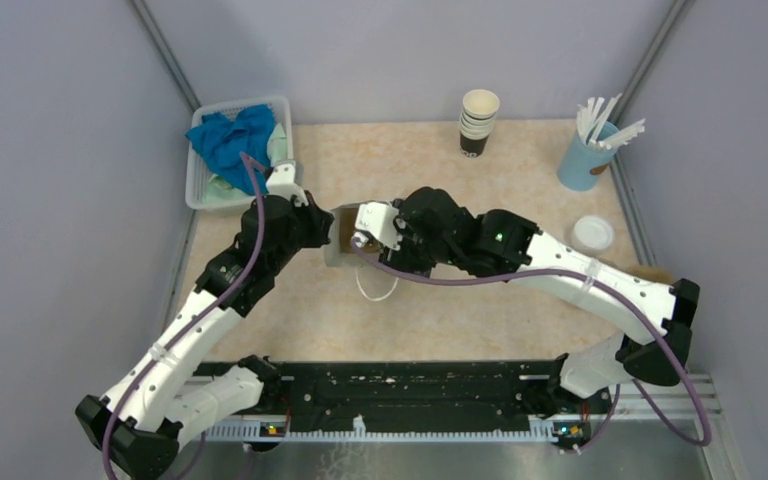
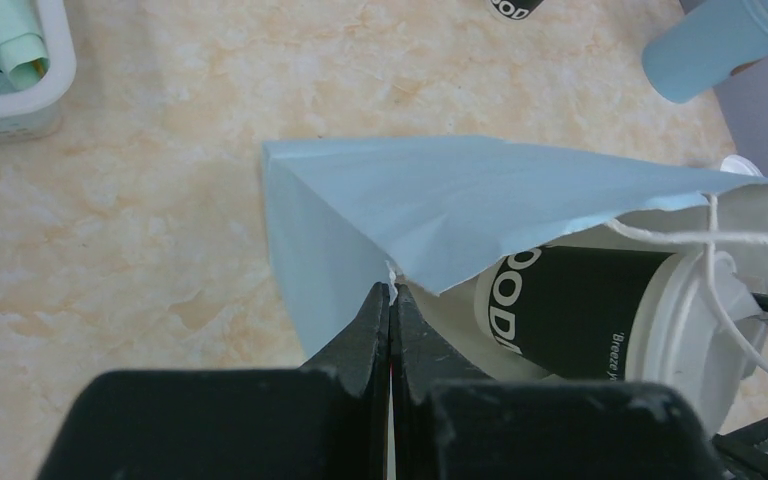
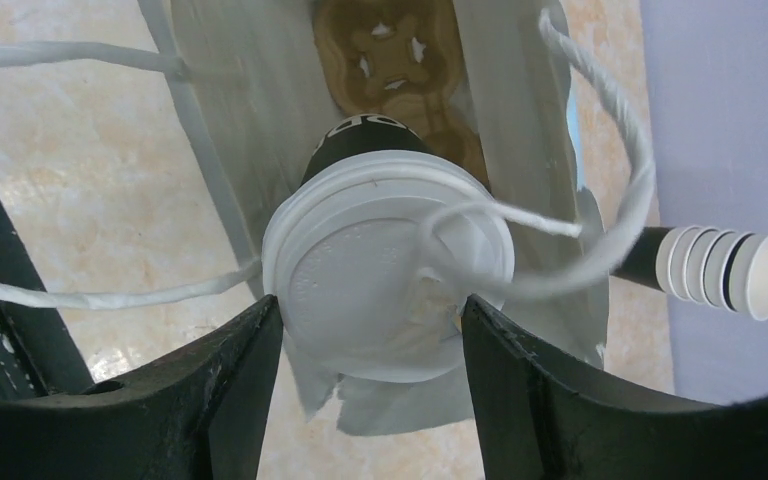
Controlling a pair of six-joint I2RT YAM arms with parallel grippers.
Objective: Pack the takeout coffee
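The takeout coffee [image 2: 580, 310], a dark cup with a white sip lid [image 3: 360, 270], is held partly inside a light paper bag [image 2: 440, 190] with white string handles [image 3: 610, 150]. My right gripper [image 3: 372, 305] is closed on the lid's rim, one finger on each side, at the bag's mouth. My left gripper [image 2: 391, 295] is shut, pinching the bag's torn edge beside the cup. In the top view the bag [image 1: 338, 238] lies at mid-table between both wrists, and the cup is hidden under them.
A stack of lidless cups [image 1: 478, 120] stands at the back. A blue cup of white sticks [image 1: 590, 155] is at the back right, with a loose white lid [image 1: 592, 233] in front of it. A white basket [image 1: 200, 190] with blue cloth sits at the back left.
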